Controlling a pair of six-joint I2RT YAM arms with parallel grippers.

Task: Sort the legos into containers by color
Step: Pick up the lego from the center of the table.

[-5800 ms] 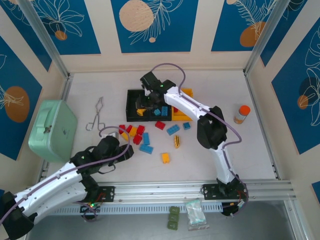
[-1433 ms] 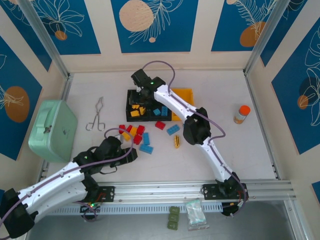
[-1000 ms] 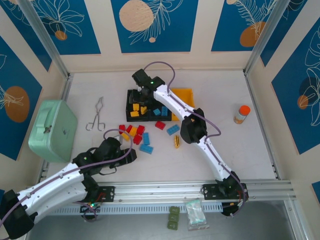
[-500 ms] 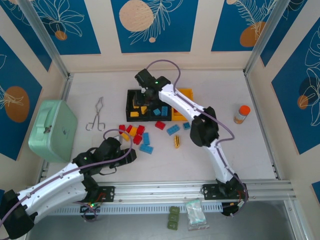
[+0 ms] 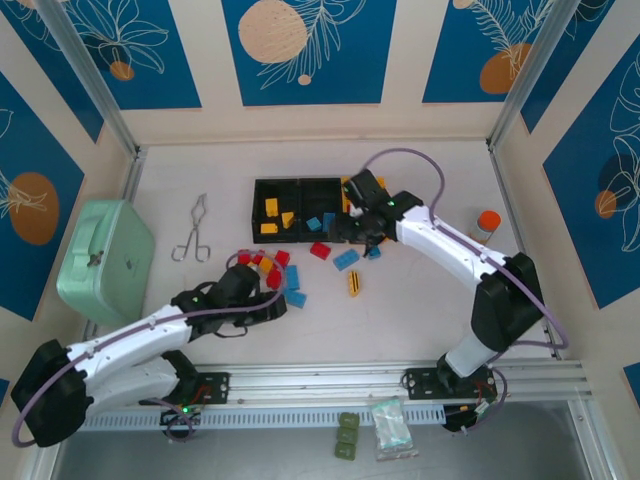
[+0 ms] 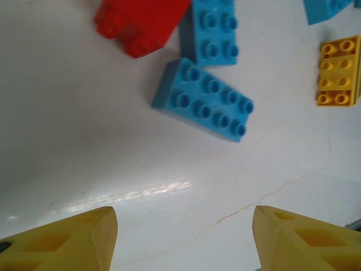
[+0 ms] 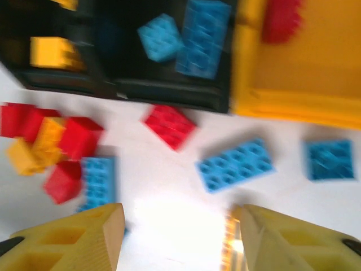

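Observation:
The containers [image 5: 300,184] stand in a row: a black bin with yellow legos [image 5: 270,215], a black bin with blue legos [image 5: 320,220], and a yellow bin [image 7: 293,84] with a red brick [image 7: 282,20]. Loose legos lie in front: a red brick [image 5: 320,250], a blue plate [image 5: 346,259], a small blue brick [image 5: 373,252], a red-and-yellow cluster [image 5: 262,265]. My right gripper [image 5: 350,232] hovers open and empty at the yellow bin's front edge, above the red brick [image 7: 169,125] and blue plate [image 7: 236,165]. My left gripper [image 6: 183,237] is open and empty just short of a blue brick [image 6: 203,99].
A mint-green lidded box [image 5: 105,260] sits at the left edge, metal tongs [image 5: 192,232] beside it. An orange-capped bottle [image 5: 486,228] stands at the right. A striped yellow brick [image 5: 353,284] lies nearer the arms. The metal rail [image 5: 400,380] runs along the near edge.
My right arm has swung right, from over the left black bin to the front of the yellow bin, and its jaws have widened. The left gripper has edged toward the blue brick.

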